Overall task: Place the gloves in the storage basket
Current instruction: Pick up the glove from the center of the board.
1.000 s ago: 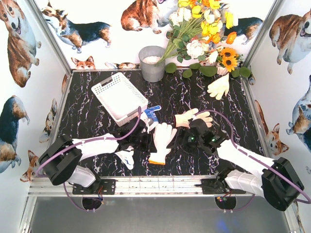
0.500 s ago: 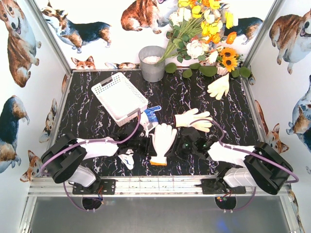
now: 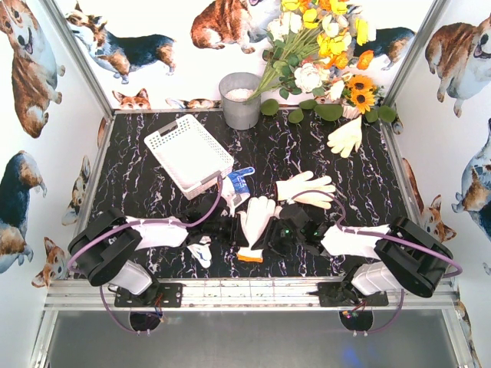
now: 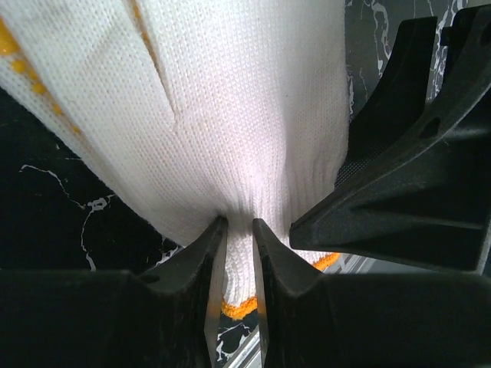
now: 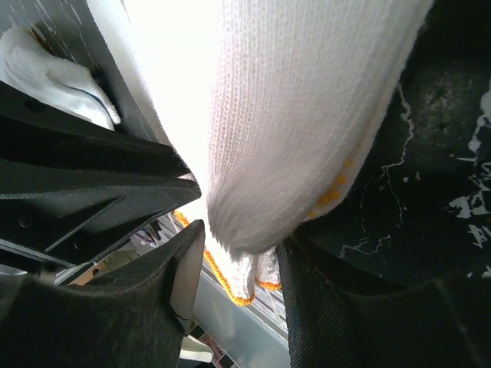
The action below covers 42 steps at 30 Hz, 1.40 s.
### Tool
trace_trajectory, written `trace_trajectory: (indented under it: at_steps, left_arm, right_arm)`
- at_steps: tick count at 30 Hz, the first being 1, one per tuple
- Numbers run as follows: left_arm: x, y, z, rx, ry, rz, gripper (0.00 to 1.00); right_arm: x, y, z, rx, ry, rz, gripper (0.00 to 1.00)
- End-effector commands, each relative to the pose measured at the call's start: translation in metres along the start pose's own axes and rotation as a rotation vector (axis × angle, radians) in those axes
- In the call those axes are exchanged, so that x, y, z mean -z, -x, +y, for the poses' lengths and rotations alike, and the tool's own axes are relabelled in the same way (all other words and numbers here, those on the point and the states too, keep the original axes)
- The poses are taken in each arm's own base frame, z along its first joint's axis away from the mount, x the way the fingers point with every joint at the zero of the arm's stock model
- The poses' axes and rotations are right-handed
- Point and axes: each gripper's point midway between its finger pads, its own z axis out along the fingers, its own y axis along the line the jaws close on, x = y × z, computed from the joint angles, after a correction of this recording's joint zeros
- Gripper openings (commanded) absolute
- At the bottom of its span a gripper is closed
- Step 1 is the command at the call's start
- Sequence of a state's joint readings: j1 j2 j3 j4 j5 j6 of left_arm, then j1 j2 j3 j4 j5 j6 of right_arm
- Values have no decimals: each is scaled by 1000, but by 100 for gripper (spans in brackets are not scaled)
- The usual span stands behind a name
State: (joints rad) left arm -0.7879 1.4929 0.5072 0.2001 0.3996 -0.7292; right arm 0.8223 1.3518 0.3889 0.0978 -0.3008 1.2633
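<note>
The step in hand is judged to be the pick-up of the white glove (image 3: 257, 218), which is laid flat on the black marbled table (image 3: 146, 203) between the two arms, fingers pointed away from them and the orange-edged cuff (image 3: 248, 254) nearest the front edge. The left gripper (image 4: 239, 234) is seen closed to a narrow slit, with a fold of the knit just above the cuff pinched between its fingers. The right gripper (image 5: 238, 253) is set at the same end from the other side, its jaws held at a middling width and pressed against a thicker bunch of the same glove. The storage basket (image 3: 188, 156) is placed well apart, at the far left of the table and turned at an angle; no glove is seen in it. A cream glove (image 3: 305, 188) and a blue-and-white glove (image 3: 241, 182) are left lying just beyond the held one, a small white glove (image 3: 201, 251) beside the left arm, and a pale glove (image 3: 346, 136) at the far right. Next, a lift clear of the table is called for, preferably by one arm alone, so the other grip would have to be released before the glove is carried over the basket rim and dropped.
</note>
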Motion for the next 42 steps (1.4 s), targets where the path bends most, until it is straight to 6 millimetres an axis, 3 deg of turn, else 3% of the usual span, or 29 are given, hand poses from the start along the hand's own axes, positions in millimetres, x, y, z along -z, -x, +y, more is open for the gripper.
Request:
trace_trajectory:
  at_steps: [1,5,7,8,10,13,19,24,30,37,38,42]
  left_arm:
    - [2,-16,25,35,87,13,16]
    - [7,-18,28,33,92,-6,16]
    - [8,-16,28,28,89,-14,16]
    - [8,-15,26,23,88,-19,17]
    - [11,-9,24,8,91,-41,19]
    - [21,5,21,-42,113,-107,34]
    - [61,54,24,-196,272,-245,60]
    - [77,77,-2,-373,219,-313,58]
    - [67,72,-31,-588,148,-335,59]
    - [72,55,-70,-834,137,-388,70]
    - [72,52,-74,-866,144,-393,75]
    - [70,42,-73,-997,264,-390,81]
  right_arm:
    - [-2,5,5,6,-10,-33,45]
    - [1,6,21,22,11,-20,33]
    - [4,7,28,33,17,-17,6]
    - [5,8,31,37,16,-18,0]
    - [8,9,35,38,13,-17,0]
    - [13,11,40,21,27,7,0]
    - [35,23,50,8,61,60,0]
    - [53,37,54,26,50,78,0]
    - [62,44,47,-33,78,112,0]
    - [70,50,54,-85,99,152,0]
    - [71,50,56,-90,105,156,0]
    - [74,53,62,-104,122,154,0]
